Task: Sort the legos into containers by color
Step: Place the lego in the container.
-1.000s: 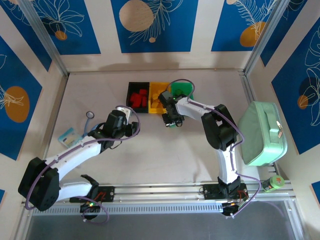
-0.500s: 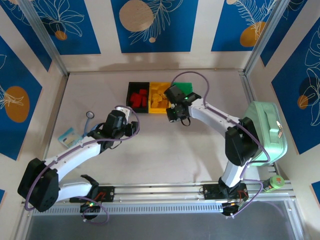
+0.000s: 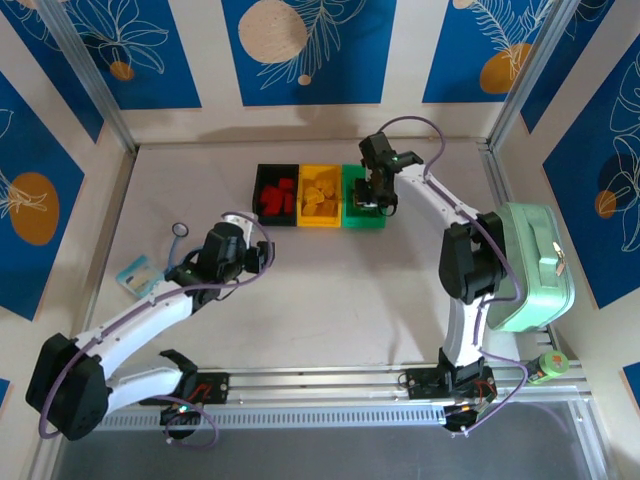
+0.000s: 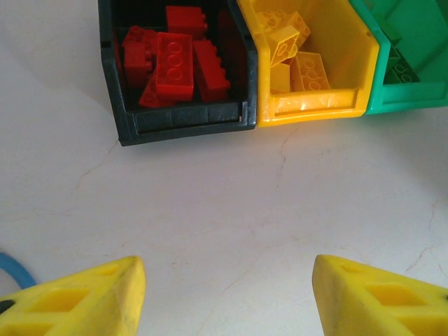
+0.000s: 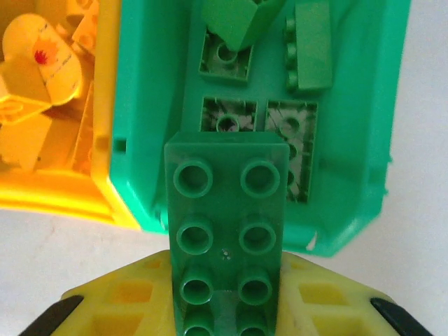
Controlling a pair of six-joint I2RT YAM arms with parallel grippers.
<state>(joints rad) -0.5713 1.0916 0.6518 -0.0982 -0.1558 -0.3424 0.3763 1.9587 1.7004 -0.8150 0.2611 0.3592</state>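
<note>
Right gripper point(image 5: 225, 301) pinches a green brick point(image 5: 225, 210), green bin point(image 5: 140, 105) just beyond its fingertips. Left gripper point(image 4: 227, 294) fingers spread apart, black bin point(image 4: 182, 120) ahead of them

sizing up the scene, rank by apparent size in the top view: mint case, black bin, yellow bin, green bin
1. mint case
2. black bin, yellow bin, green bin: alike in size, not ranked

Glossy plastic containers point(image 4: 308, 105) and legos point(image 4: 175, 63), matt veined tabletop point(image 4: 210, 210), smooth yellow plastic fingers point(image 4: 378, 304) of the left tool point(image 4: 227, 294)
</note>
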